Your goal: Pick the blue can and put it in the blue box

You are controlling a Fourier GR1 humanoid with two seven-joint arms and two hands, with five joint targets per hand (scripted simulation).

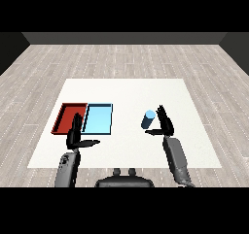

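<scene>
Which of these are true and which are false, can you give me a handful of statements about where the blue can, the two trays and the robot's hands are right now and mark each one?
1. The blue can lies inside the light blue tray. False: it stands on the white table, to the right of both trays.
2. The red tray lies to the left of the light blue tray. True.
3. The right hand is right beside the can with its fingers straight. True.
4. The left hand holds the can. False: it holds nothing and hovers near the trays.
5. Both trays hold nothing. True.
</scene>
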